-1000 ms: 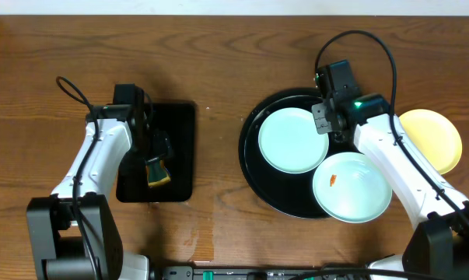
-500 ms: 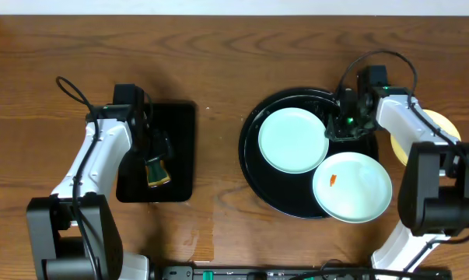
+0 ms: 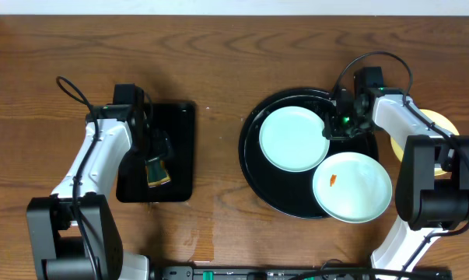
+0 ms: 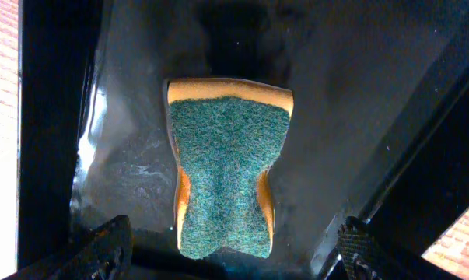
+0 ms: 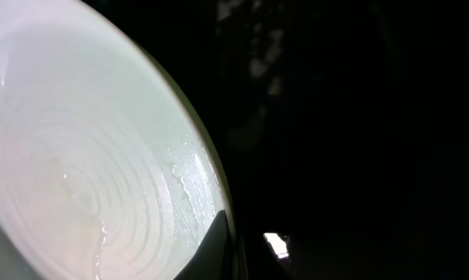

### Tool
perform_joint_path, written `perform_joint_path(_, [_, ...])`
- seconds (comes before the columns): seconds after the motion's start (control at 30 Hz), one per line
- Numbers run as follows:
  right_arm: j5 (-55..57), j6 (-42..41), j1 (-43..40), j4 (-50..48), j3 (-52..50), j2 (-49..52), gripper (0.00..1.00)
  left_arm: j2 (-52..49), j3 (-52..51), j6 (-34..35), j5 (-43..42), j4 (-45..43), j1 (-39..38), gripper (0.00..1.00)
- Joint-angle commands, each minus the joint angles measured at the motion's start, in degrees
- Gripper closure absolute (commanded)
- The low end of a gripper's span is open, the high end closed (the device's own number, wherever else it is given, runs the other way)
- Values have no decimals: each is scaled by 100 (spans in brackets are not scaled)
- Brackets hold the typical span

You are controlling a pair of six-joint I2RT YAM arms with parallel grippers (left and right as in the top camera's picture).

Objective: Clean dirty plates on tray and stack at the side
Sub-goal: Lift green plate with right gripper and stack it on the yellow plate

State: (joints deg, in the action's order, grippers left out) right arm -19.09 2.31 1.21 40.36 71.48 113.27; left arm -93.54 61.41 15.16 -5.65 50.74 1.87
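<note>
three plates [image 3: 292, 138] [image 3: 352, 187] [image 3: 440, 120], two trays [image 3: 253, 175] [image 3: 181, 124], one sponge [image 3: 158, 173]

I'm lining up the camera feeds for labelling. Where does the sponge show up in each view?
Overhead: the sponge lies in the lower left of the picture, on the rectangular black tray.
Left wrist: the sponge fills the centre of the picture, green scouring side up.
Right wrist: not in it.
Shared landmark: the rectangular black tray, lying under the sponge in both views that show it.
</note>
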Motion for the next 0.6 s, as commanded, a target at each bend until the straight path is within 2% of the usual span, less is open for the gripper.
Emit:
perform_joint_path(0.0, [717,-240,0,-50,129,-273,99,0,0,-9,26,11,4,15])
perform_joint_path(0.23, [1937,-216,247,22,170,-1333,99,0,0,-9,26,11,4,15])
perform_joint_path(0.57, [3497,-201,1021,299,170,-2059,99,0,0,-9,26,11,4,15])
